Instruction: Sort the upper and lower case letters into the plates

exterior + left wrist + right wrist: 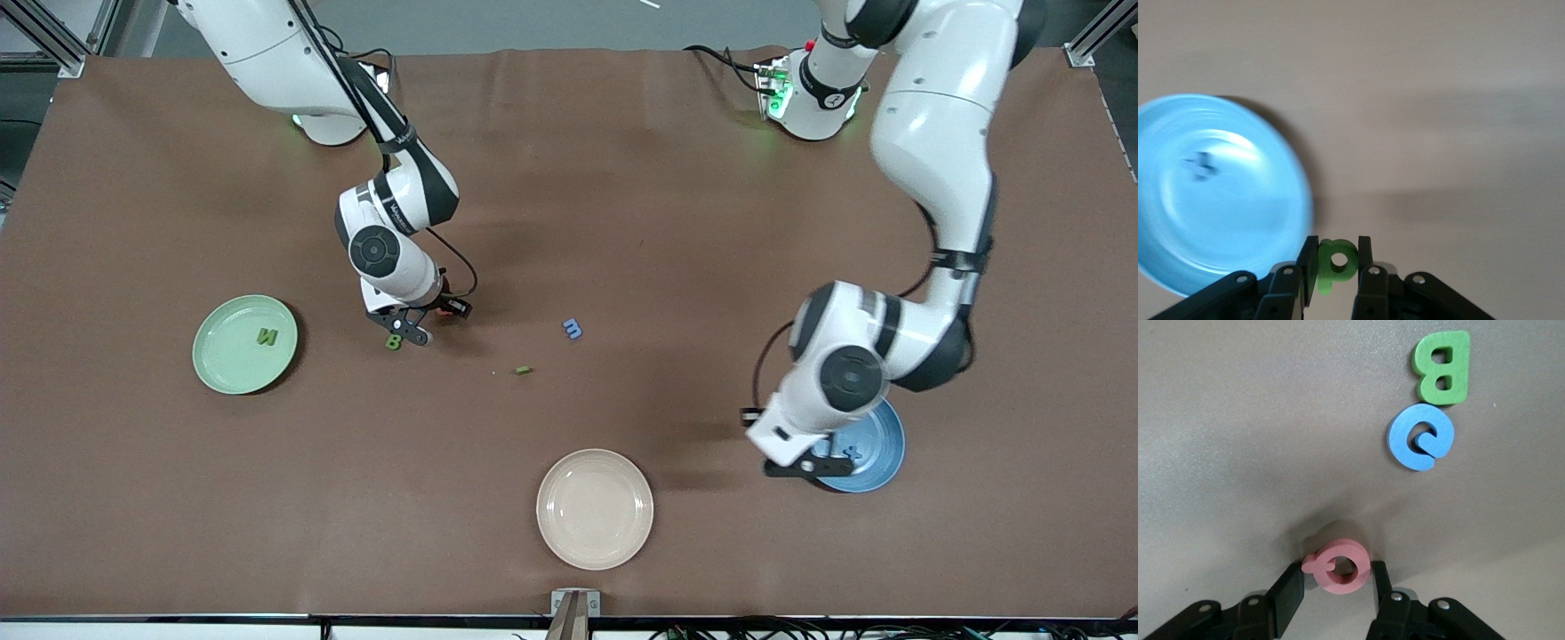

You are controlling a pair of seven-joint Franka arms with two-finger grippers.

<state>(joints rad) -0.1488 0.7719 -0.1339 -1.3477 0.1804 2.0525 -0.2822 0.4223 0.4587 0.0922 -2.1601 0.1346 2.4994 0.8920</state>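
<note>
Right gripper point(425, 325) is low over the mat near the middle of the table, fingers either side of a pink Q point(1338, 566); one pad touches it, the other stands a sliver off, so the grip is not fully closed. Just beside it lie a green B point(1444, 368) and a blue G point(1421, 437), touching each other.

Going across the front view from the right arm's end:
- Mint green plate point(222, 373) with a green N point(267, 337) flat inside it.
- The B shows again at the right gripper's tip, flat on the brown table mat point(569, 178).
- Small green scrap point(524, 370), too small to read as a letter, nearer the front camera than the blue m point(573, 329), which lies alone mid-table.
- Beige plate point(595, 508) close to the front edge, holding nothing.
- Left gripper point(807, 462) hangs over the rim of the blue plate point(885, 444), clamped on a green lowercase p point(1336, 262) pinched upright between its pads. A dark blue x point(1201, 165) lies in that plate.
</note>
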